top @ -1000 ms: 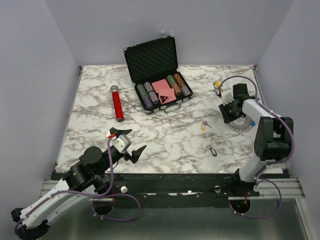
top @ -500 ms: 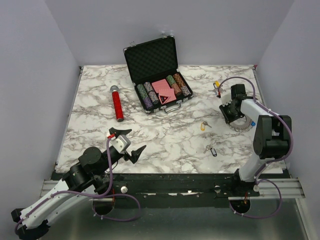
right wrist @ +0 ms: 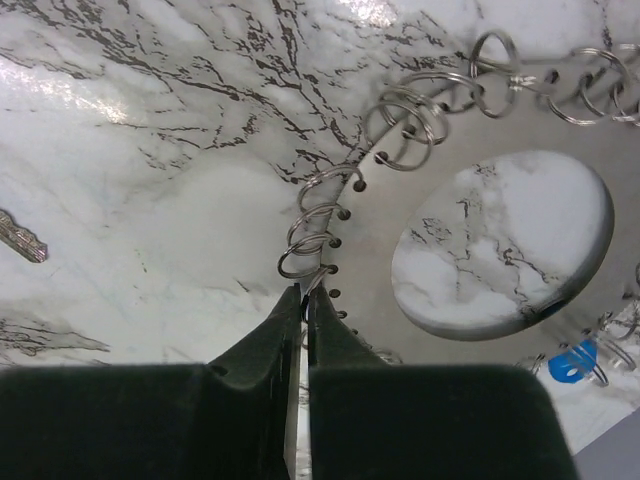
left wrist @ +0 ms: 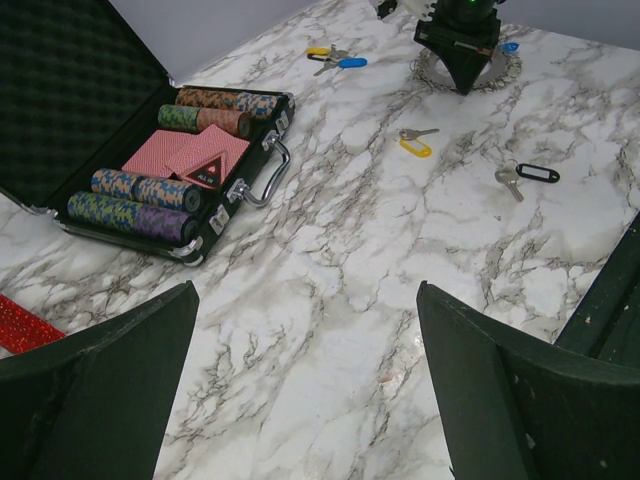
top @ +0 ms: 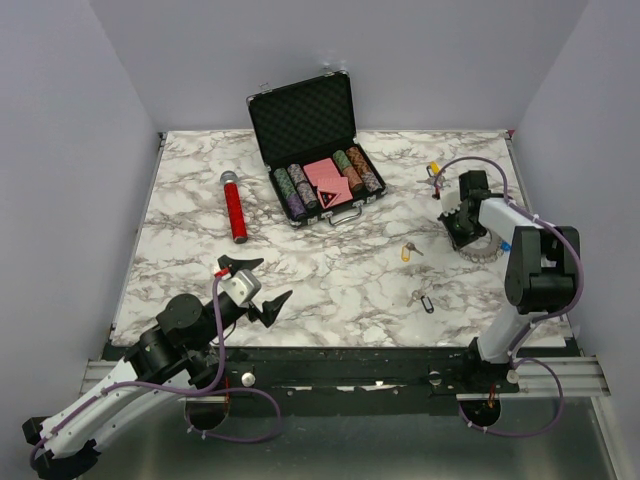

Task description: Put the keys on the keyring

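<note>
The keyring (top: pixel 484 249) lies at the table's right: a flat silver disc (right wrist: pixel 370 225) with a round hole and small split rings along its rim. My right gripper (top: pixel 464 226) points down at its left rim, jaws (right wrist: pixel 304 292) nearly together, pinching one small ring. A blue tag (right wrist: pixel 572 362) hangs at the disc's far side. A yellow-tagged key (top: pixel 408 251) and a black-tagged key (top: pixel 424 299) lie loose on the marble. A yellow-and-blue tagged pair (top: pixel 433 170) lies farther back. My left gripper (top: pixel 255 285) hovers open near the front left, empty (left wrist: pixel 305 290).
An open black case (top: pixel 320 170) of poker chips and red cards stands at the back centre. A red cylinder (top: pixel 234 208) lies to its left. A key tip (right wrist: pixel 20 238) shows left of the right gripper. Grey walls close the sides.
My right gripper's jaws have closed in on a small ring at the keyring's rim, and the wrist came down slightly. The left arm has not moved.
</note>
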Robot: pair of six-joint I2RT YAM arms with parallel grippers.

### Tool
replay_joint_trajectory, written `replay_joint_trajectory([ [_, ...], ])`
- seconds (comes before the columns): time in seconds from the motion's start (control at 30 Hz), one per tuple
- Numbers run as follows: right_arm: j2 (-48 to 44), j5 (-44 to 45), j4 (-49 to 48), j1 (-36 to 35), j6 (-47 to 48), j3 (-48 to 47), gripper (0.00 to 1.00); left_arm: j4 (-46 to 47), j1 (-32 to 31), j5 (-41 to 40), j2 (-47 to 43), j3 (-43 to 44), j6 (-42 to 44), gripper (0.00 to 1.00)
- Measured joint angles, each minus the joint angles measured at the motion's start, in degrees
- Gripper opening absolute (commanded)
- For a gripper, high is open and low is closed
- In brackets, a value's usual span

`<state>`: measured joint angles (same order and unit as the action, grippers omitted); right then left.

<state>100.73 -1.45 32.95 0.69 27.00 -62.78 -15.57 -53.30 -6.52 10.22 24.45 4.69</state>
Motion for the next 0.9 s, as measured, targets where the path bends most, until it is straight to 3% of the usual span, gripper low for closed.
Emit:
replay_joint_trajectory([
  [0.27, -2.0, 2.0, 4.0, 0.0, 0.5, -2.8, 0.01, 0.0, 0.0, 0.0, -0.1, 0.0, 0.0, 0.99],
  [0.5, -10.5, 0.9, 10.7, 0.0, 2.9, -14.2, 0.01, 0.3, 0.0, 1.2, -0.4, 0.0, 0.1, 0.99],
  [0.73, -14.2, -11.2, 21.0, -0.4, 6.6, -30.3, 0.01, 5.3, 0.0, 4.1, -0.8, 0.4, 1.2, 0.99],
  [0.9, -16.2, -22.4, 27.3, -6.8, 10.2, -32.8, 0.01, 6.5, 0.0, 9.9, 7.5, 7.7, 3.3, 0.98],
])
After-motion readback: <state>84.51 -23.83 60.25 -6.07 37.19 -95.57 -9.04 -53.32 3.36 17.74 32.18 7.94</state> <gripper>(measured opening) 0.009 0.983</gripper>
